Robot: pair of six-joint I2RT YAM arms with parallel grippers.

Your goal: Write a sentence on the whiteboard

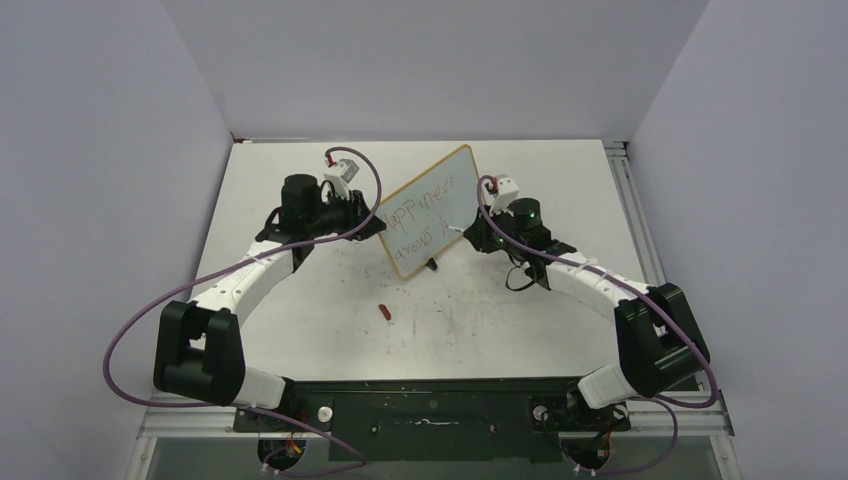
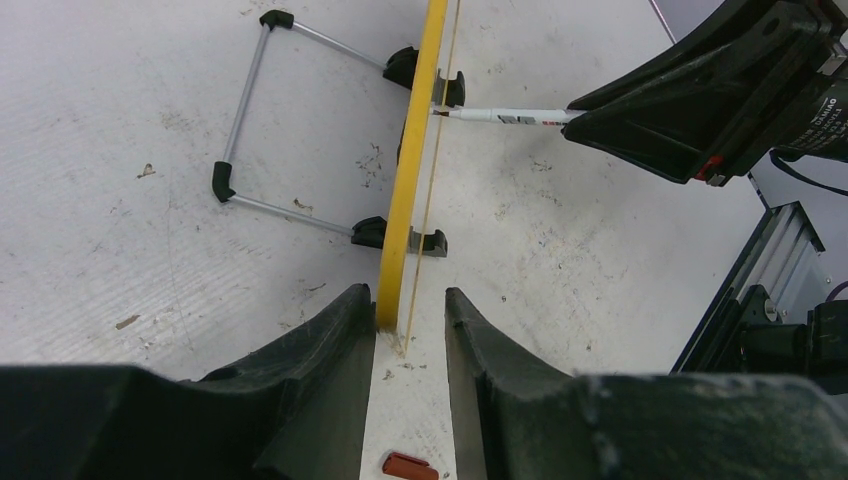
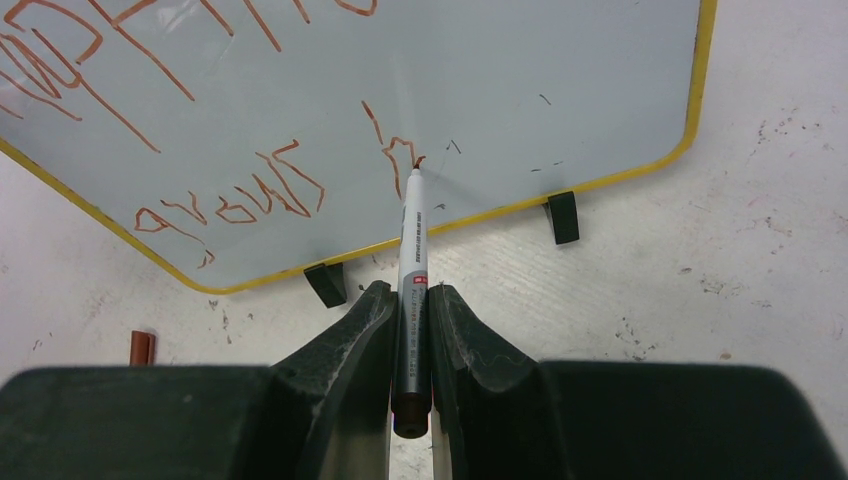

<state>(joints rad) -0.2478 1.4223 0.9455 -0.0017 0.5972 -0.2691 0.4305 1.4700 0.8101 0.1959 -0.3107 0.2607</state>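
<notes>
While the marker (image 3: pixel 412 240) rests its tip on the whiteboard (image 1: pixel 455 180), the sentence (image 1: pixel 418 210) is well along but, as I judge it, not finished. The board stands tilted on its wire stand (image 2: pixel 222 180) near the middle of the table (image 1: pixel 320 300), between the two arms. The upper line of red writing looks complete, and the lower line has its first word. To the right of that word only a couple of strokes of the next one are down. The tip touches the end of the latest stroke, so most of the last word is left to write.

The right claw (image 3: pixel 405 300) is closed on the marker's barrel and points it at the lower part of the board. The left claw (image 2: pixel 410 305) straddles the board's yellow frame at its left side. One finger touches the frame, but whether the claw truly pinches the board I cannot tell. A red cap (image 1: pixel 386 312) lies on the table in front of the board, so capping the marker may also remain.
</notes>
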